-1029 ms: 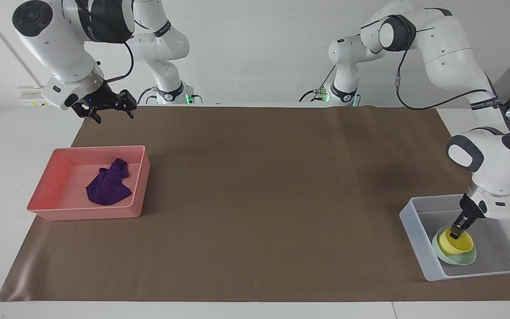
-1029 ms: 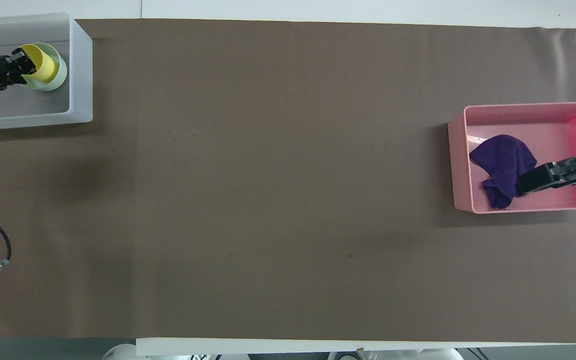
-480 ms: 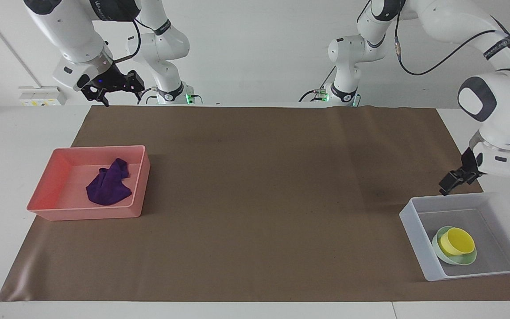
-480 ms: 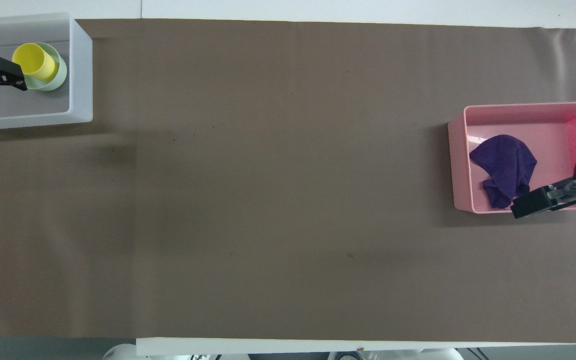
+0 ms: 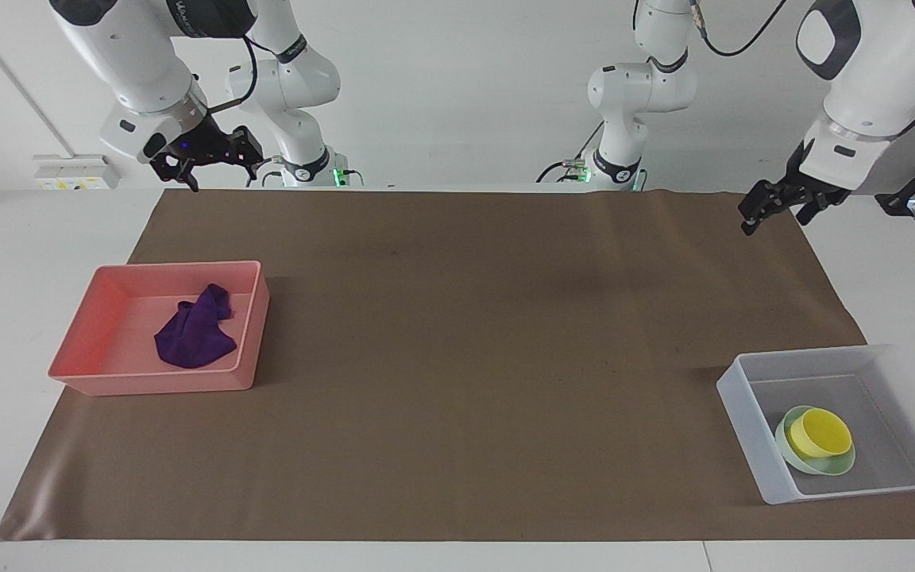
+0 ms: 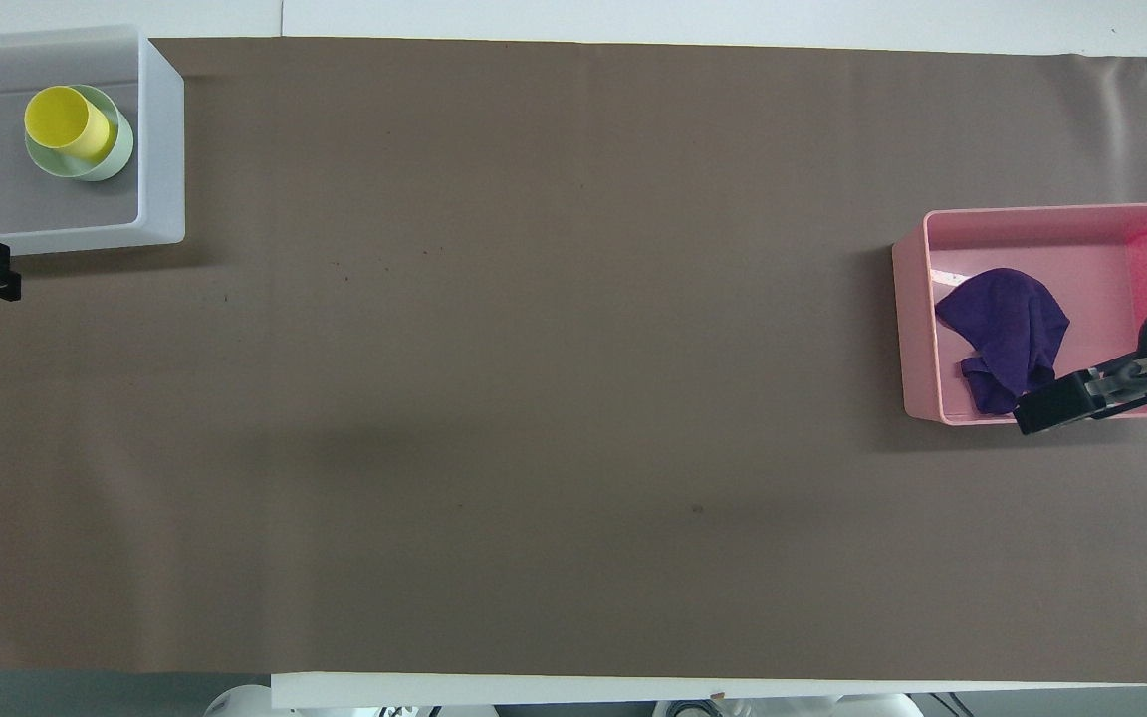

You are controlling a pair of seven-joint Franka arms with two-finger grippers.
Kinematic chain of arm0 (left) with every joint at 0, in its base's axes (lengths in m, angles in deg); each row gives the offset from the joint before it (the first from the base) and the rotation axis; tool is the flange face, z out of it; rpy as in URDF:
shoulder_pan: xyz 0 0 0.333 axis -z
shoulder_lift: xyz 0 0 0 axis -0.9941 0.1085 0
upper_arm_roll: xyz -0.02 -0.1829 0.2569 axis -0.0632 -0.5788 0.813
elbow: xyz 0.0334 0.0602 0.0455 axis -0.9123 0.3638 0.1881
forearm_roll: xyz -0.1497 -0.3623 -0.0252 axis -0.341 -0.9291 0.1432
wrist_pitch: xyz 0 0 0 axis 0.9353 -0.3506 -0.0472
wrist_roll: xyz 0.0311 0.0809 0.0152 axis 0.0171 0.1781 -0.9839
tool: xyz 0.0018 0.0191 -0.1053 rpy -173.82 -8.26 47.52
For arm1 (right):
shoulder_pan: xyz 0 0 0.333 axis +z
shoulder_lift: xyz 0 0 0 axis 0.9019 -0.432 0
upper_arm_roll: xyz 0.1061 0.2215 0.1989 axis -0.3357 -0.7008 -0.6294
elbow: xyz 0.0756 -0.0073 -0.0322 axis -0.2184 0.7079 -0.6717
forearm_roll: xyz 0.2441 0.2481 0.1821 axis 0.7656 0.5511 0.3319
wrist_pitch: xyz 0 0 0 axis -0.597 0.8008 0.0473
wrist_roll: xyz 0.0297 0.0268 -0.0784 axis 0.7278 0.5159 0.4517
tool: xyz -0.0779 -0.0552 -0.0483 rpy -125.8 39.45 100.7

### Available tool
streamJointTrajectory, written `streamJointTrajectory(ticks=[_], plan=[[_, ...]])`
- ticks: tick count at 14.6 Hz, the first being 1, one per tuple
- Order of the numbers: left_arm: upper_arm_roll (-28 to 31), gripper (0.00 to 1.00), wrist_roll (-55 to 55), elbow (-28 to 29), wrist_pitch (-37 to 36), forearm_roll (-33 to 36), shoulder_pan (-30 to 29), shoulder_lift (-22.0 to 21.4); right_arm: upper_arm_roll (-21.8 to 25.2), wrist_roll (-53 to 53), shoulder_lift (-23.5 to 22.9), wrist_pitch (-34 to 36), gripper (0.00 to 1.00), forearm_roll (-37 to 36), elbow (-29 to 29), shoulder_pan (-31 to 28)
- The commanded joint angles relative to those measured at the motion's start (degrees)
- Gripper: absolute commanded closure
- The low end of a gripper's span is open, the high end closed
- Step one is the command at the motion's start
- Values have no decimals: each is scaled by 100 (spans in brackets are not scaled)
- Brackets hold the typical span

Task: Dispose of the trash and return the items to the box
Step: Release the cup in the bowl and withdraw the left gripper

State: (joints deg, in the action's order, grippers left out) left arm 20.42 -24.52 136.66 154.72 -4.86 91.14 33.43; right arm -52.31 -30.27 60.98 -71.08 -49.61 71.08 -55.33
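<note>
Resting in the translucent box (image 5: 751,429), yellow cup (image 5: 820,433) nested in mint bowl (image 5: 823,463), and purple rag (image 5: 195,334) in the pink tray (image 5: 76,349), suggest the task is done; left gripper (image 5: 775,205) and right gripper (image 5: 207,163) hang open, empty, needing only to park.

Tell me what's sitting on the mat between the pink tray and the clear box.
Nothing: between the pink tray and the clear box, only bare brown mat shows, plainest in the overhead view.
</note>
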Motion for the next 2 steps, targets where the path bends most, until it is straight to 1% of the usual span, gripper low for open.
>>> streamJointTrajectory(ticks=[1,2], plan=[[19,0,169,-348,14,-98,45,333,14,15,91,-46,1,2,72,-37],[19,0,186,-339,102,-168,45,333,14,15,91,-46,1,2,72,-37]])
